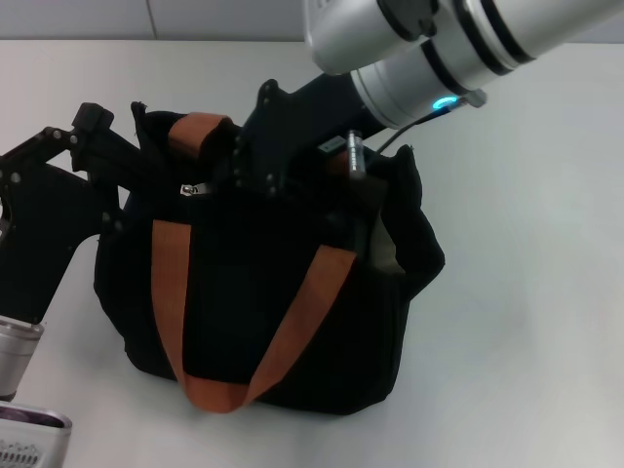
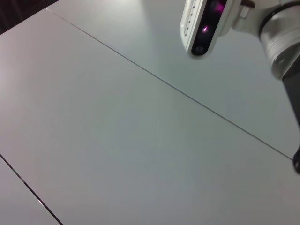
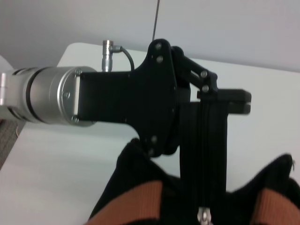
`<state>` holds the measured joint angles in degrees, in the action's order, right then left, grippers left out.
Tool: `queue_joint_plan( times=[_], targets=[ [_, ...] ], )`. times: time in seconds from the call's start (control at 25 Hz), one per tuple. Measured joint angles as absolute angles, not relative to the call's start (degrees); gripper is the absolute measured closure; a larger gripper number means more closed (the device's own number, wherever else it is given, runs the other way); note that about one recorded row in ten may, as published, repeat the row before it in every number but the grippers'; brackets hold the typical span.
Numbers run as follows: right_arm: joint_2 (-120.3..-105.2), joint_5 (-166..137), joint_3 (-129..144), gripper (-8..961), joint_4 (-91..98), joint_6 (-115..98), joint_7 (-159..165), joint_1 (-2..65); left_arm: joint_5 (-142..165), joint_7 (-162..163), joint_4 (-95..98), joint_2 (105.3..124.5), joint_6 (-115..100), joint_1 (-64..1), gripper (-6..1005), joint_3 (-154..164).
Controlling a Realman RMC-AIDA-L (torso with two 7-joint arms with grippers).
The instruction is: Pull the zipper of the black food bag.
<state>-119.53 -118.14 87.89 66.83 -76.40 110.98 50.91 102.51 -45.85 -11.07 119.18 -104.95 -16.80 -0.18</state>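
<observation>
Evidently this is the grasping step, with the pull itself not yet begun. The bag (image 1: 255, 302) stands on the table (image 1: 531, 312), and the zipper (image 1: 195, 189) lies at the bag's top edge, near its left end, so nearly the whole track is left to run. The left gripper (image 1: 135, 161) is at the bag's left top corner. The right gripper (image 1: 230, 174) comes down over the bag's top, just beside the zipper. Whether it has hold of the tab I cannot tell, since the black body merges with the black cloth there.

Next, I judge, the right gripper must pinch that small tab securely and draw it along the track toward the bag's right end. The left must hold its corner firm, or the soft cloth will simply follow.

The head view gives the layout but hides the left grip. The right wrist view supplies it: the left gripper (image 3: 224, 101) is clamped on the bag's end strip. The track (image 3: 205, 159) runs taut and straight from it down to the zipper (image 3: 204, 215), between the bag's orange straps (image 3: 136, 206). The left wrist view shows none of the bag. It shows only bare wall panels and the right arm's camera housing (image 2: 201, 23) in front of them.
</observation>
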Motion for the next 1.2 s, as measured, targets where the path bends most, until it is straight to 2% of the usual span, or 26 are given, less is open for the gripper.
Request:
queue_joint_plan(
  times=[0.16,0.44,0.6,0.76,0.92,1.2],
  targets=[
    [-119.50,-120.1,87.5,955,69.5,-78.5,113.0,49.2,102.5,-45.8,-11.1,119.18,-105.0,-16.8,983,-0.2],
    [-119.58,-118.6,86.6,912,75.9,-80.9,113.0,43.6,102.6,-45.7,-11.2,119.18,-105.3,-16.9,983,-0.2],
    [-119.63,-115.9,86.9,887,76.2,-79.7,112.1,43.5,102.6,-45.9,-11.7,119.18,-105.5,-16.9,983,0.0],
    [-119.63,-114.7,88.1,862,72.4,-76.5,110.7,46.4,102.6,-46.0,-11.8,119.17,-105.9,-16.9,983,0.1],
    [-119.59,-114.7,90.1,700,69.1,-74.7,109.7,48.6,102.6,-46.0,-11.7,119.18,-106.1,-16.9,983,0.1],
    [-119.60,-115.3,92.0,621,66.2,-73.6,109.3,51.4,102.7,-46.0,-11.6,119.18,-106.2,-17.1,984,0.2]
  ],
)
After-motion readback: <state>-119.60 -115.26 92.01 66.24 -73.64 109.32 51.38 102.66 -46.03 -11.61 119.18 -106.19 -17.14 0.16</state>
